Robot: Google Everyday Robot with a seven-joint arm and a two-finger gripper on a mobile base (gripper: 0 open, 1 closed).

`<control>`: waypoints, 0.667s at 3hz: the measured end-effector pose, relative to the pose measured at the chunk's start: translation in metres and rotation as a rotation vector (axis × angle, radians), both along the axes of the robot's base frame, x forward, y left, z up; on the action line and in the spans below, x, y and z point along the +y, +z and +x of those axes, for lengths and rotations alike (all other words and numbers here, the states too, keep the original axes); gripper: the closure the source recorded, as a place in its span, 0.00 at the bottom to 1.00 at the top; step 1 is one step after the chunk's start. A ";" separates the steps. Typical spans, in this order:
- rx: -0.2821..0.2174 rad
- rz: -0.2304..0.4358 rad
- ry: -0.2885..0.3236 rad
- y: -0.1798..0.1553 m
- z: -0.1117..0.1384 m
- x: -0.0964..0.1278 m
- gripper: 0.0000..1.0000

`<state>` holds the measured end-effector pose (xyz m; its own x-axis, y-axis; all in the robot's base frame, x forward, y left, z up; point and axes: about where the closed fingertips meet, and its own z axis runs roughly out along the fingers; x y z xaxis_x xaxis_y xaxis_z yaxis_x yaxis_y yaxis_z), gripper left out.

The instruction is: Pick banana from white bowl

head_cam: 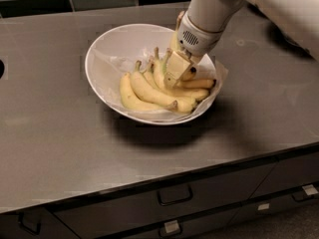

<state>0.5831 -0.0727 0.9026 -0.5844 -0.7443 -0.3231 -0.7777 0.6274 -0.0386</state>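
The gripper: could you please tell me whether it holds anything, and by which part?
Cannot be told: the cream gripper is down among the pale-yellow bananas in the wide glossy white bowl.

1. Arm (pixel 264 6): a smooth, glossy white shell with rounded contours, at one o'clock in the frame.
2. Wrist (pixel 199 31): a white tapered cylinder with a grey-edged collar and a small dotted vent grille.
3. Gripper (pixel 172 77): pale cream and blocky, just toward twelve o'clock from centre.
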 end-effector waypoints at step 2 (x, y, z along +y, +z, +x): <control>0.004 0.003 0.002 -0.002 0.000 0.000 0.75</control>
<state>0.5832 -0.0730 0.9011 -0.5845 -0.7444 -0.3229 -0.7790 0.6261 -0.0334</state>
